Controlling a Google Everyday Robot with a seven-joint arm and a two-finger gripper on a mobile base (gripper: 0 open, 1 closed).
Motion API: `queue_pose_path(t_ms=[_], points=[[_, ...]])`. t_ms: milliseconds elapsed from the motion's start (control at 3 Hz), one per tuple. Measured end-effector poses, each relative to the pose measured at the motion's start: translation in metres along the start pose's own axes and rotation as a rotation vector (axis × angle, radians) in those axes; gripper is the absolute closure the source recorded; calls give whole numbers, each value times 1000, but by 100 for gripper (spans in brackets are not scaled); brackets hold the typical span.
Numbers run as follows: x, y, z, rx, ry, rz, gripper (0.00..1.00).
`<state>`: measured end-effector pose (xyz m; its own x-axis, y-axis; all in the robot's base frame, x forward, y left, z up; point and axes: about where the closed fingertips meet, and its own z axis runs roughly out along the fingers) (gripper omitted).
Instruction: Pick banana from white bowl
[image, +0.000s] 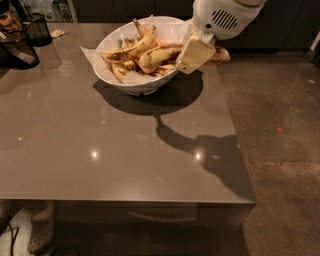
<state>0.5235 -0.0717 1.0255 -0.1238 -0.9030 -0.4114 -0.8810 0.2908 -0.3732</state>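
The white bowl (131, 84) stands at the far middle of the grey table, lined with white paper and full of spotted bananas. My gripper (193, 59) hangs over the bowl's right rim, with one cream finger (196, 53) showing in front. It is shut on the banana (159, 54), a long dull yellow one with brown patches. The banana lies almost level across the rim. Its dark brown tip (222, 55) sticks out to the right of the finger, beyond the bowl. The other finger is hidden behind the banana.
A black mesh basket (37, 27) and a dark round object (19, 51) stand at the table's far left corner. The table (125, 155) ends at its right edge near the bowl; brown floor (280, 125) lies beyond it.
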Motion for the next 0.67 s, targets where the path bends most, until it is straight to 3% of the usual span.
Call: queue_pose_path(t_ms=[333, 667], points=[[-4, 4, -15, -3, -28, -7, 100], [-1, 16, -26, -12, -57, 28, 100]])
